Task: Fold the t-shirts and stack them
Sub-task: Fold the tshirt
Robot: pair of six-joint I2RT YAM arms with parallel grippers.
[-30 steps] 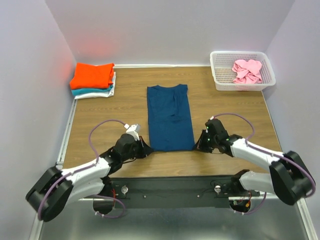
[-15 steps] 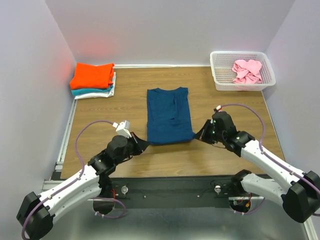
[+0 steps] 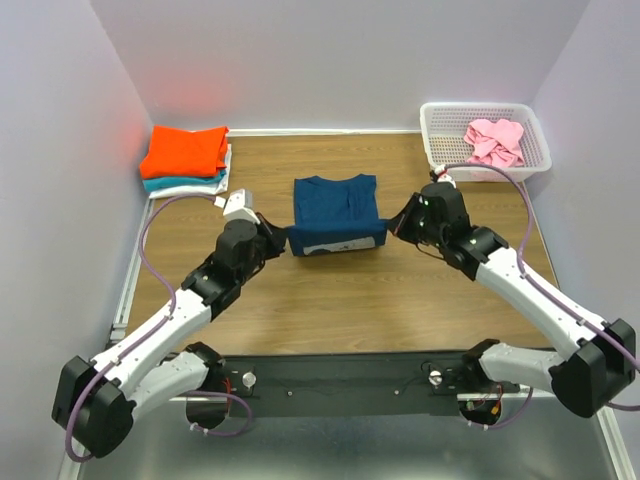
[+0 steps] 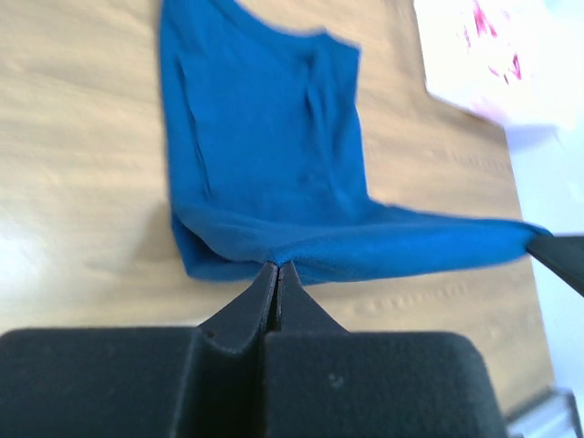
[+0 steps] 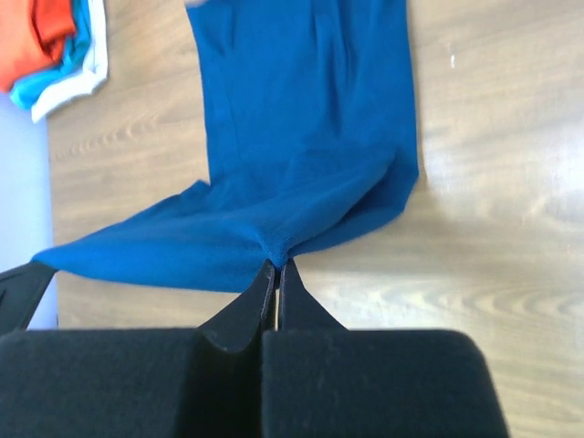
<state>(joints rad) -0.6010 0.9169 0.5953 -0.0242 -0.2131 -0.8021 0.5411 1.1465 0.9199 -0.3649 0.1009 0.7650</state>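
While clamped in left tool (image 4: 276,266) and right tool (image 5: 276,265), navy t-shirt (image 3: 335,205) hem farther out

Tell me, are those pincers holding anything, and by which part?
Yes, both grip the blue t-shirt: the left pincer pinches its near-left corner, the right pincer its near-right corner, with the near edge lifted between them.

left claw (image 4: 276,266) clamped tight | right claw (image 5: 276,265) clamped tight | both arms extended forward
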